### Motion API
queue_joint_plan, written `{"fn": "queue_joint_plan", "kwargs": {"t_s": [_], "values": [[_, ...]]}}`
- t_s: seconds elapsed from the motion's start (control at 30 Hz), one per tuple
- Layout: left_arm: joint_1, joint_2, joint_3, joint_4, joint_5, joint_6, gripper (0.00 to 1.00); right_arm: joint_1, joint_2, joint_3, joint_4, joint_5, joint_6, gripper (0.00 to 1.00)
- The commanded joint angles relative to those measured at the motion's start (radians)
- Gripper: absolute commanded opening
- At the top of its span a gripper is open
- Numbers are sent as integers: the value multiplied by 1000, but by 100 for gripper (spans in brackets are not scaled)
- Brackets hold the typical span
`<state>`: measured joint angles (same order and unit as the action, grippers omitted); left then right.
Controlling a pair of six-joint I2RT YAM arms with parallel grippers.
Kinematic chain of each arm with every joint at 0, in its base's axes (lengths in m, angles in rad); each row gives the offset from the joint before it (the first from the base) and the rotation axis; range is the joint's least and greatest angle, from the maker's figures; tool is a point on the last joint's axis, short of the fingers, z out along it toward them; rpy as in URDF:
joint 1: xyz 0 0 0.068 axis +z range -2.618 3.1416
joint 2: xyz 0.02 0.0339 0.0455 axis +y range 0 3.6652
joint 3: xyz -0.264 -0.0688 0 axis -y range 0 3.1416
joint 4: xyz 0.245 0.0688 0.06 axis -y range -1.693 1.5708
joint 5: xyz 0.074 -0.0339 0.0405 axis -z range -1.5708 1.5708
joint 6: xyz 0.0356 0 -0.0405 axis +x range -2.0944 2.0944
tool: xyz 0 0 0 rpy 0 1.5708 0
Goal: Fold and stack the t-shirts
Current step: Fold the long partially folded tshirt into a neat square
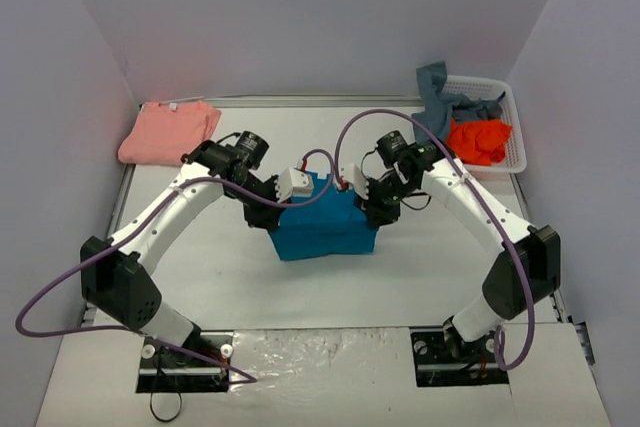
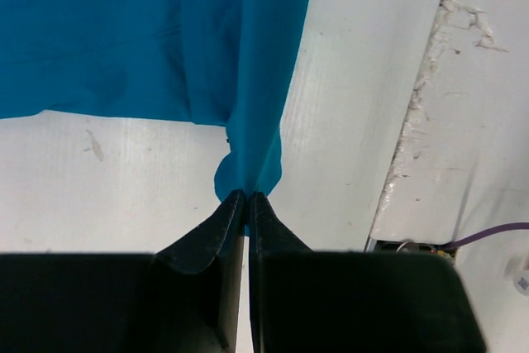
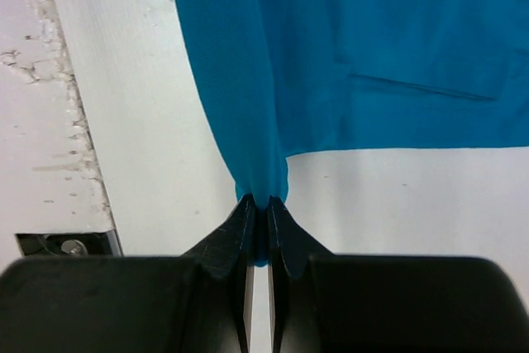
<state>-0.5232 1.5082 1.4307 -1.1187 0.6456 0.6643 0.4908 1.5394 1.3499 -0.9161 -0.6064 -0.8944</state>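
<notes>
Folding the teal-blue t-shirt (image 1: 325, 225) on the worktop (image 1: 420, 277), left fingers (image 2: 202, 241) and right fingers (image 3: 223, 241) each clamp a bunched edge, probably to carry across together next.

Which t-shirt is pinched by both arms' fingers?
The teal-blue t-shirt at mid-table: left fingers and right fingers each pinch it. The pink t-shirt lies far left; the orange t-shirt and grey t-shirt are at the basket.

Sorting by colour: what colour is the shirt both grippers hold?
Teal-blue; the shirt shows best in the right wrist view.
</notes>
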Motion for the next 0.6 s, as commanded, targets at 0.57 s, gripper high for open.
{"fn": "queue_joint_plan", "kwargs": {"t_s": [0.57], "values": [[71, 153, 220, 117, -219, 0, 2, -124, 319, 360, 10, 51, -78, 0]]}}
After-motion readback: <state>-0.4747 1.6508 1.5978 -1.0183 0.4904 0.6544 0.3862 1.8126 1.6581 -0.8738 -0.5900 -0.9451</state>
